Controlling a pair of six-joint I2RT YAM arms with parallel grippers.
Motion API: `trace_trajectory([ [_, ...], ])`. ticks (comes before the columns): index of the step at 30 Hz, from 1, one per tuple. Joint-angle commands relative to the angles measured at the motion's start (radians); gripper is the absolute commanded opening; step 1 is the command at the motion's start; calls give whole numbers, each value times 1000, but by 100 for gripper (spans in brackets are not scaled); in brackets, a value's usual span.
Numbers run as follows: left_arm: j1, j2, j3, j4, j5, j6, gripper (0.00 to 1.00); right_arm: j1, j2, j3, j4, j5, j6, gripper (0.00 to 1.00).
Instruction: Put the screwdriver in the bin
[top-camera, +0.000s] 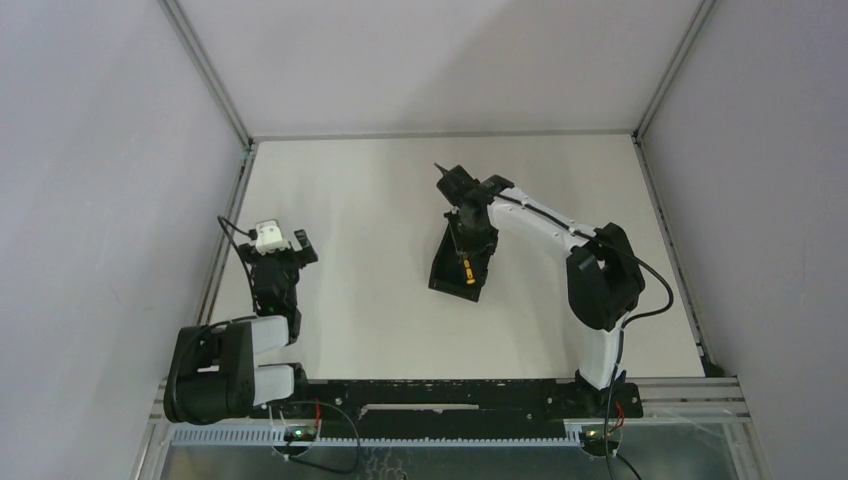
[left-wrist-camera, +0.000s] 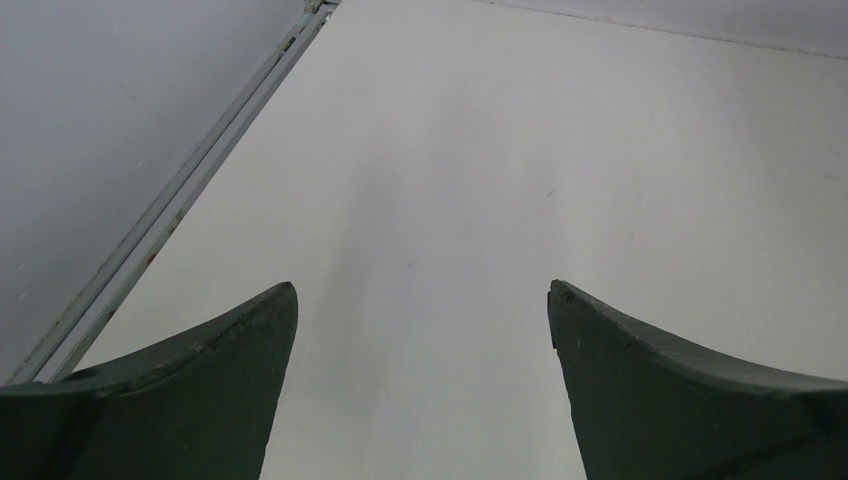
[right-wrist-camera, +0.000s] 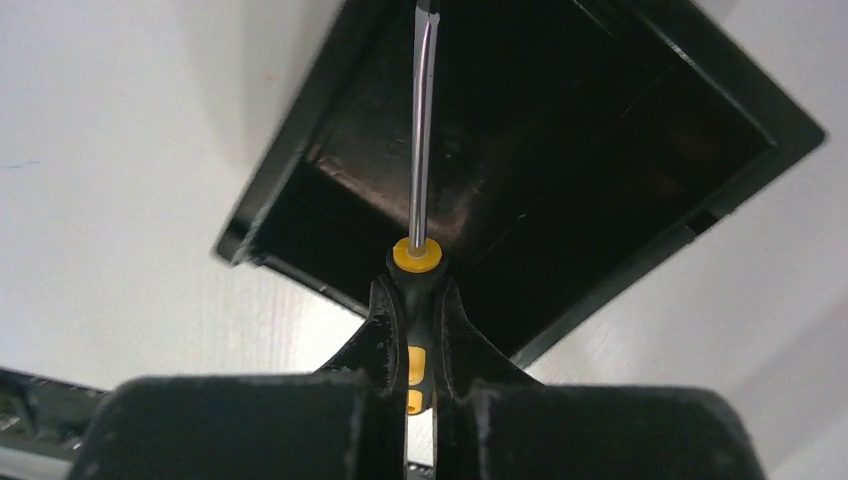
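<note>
Screwdriver (right-wrist-camera: 422, 150) was clamped by handle in right end effector (right-wrist-camera: 418, 300), shaft pointed ahead over bin (right-wrist-camera: 600, 150); left end effector (left-wrist-camera: 422, 290) noted open.

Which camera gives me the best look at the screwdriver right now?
Right wrist: the screwdriver fills the centre, handle pinched in the right gripper, shaft pointing over the bin. Top external shows only a small yellow speck of it at the bin. Left wrist shows none of it.
</note>
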Motion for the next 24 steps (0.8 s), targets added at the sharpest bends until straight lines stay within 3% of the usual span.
trace_trajectory([
  [1,-5,-2,39,34,-8,16,100,7,4,-110,227,25,-13,0],
  [10,-5,-1,39,34,-8,16,100,7,104,-145,291,71,0,2],
  [15,-5,-1,39,34,-8,16,100,7,105,-129,278,80,15,34],
  [24,-4,-1,38,34,-8,16,100,30,-97,-93,229,147,39,63],
])
